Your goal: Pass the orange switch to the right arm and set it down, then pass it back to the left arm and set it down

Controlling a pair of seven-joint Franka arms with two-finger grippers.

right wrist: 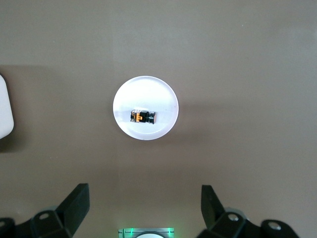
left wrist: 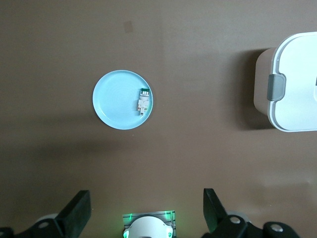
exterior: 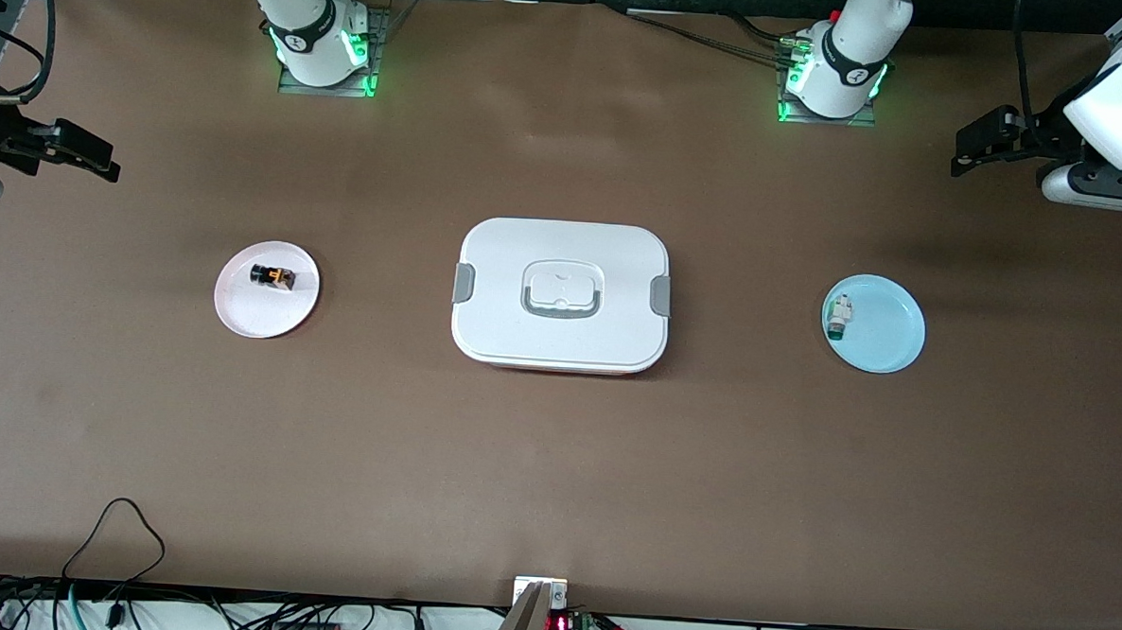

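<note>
A brown table [exterior: 554, 466] carries the box [exterior: 562, 296] at its middle, with the switch [exterior: 273, 276] lying on a white plate [exterior: 239, 310] toward the right arm's end. Toward the left arm's end, a white part [exterior: 840, 317] lies on a blue plate [exterior: 887, 329]. Both arms wait raised at the table's ends, the left gripper [left wrist: 146, 210] high over the blue plate and the right gripper [right wrist: 143, 208] over the white plate, each with fingers spread wide and holding nothing.

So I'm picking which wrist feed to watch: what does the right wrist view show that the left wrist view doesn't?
Only the right wrist view shows the orange switch lying on the white plate, under the open right gripper.

Only the left wrist view shows the small white component with a green end on the light blue plate, under the open left gripper, plus a grey side clip.

Both show the brown table and an edge of the white box.
</note>
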